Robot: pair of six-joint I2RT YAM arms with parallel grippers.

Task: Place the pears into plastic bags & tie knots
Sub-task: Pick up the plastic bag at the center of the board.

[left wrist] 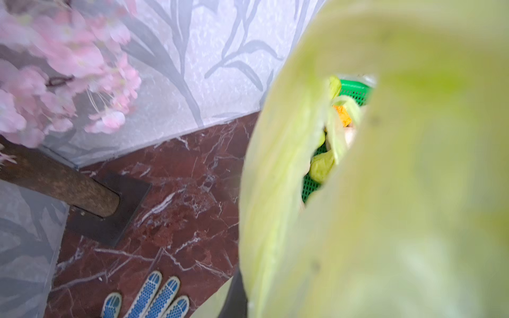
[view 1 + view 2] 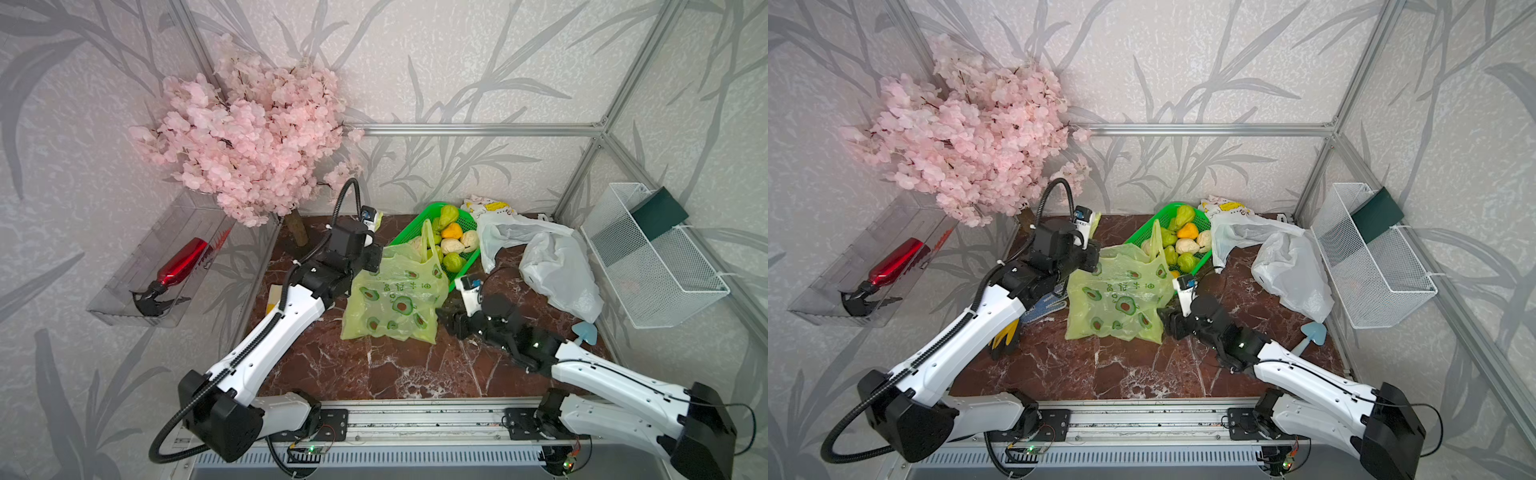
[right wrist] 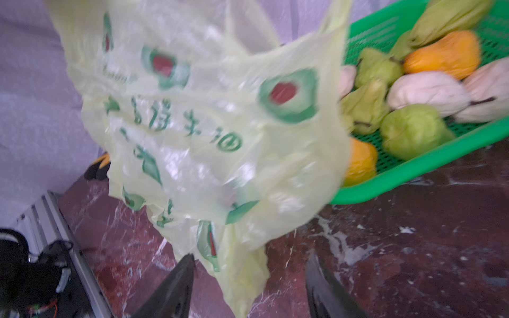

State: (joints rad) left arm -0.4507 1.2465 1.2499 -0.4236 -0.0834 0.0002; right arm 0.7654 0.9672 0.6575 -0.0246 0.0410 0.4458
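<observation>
Here, left gripper [image 2: 375, 258]: clamped on yellow-green bag [image 2: 395, 299].
Right gripper [image 3: 250, 257]: jaws apart, bag corner between.
Pears [image 3: 413, 130]: in green basket [image 3: 413, 176].

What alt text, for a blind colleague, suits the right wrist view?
A yellow-green avocado-print bag hangs, its lower corner between the fingers of the open right gripper. Beyond it, a green basket holds green, cream and orange pears on a red marble table.

Finds the pears [image 2: 451, 243], green, cream-white and orange, heaped in the green basket [image 2: 409, 228] at the back; sees the yellow-green bag [image 2: 395, 295], avocado-printed, hanging upright just before it, handles untied; spots the white bags [image 2: 559, 270] crumpled alongside.
</observation>
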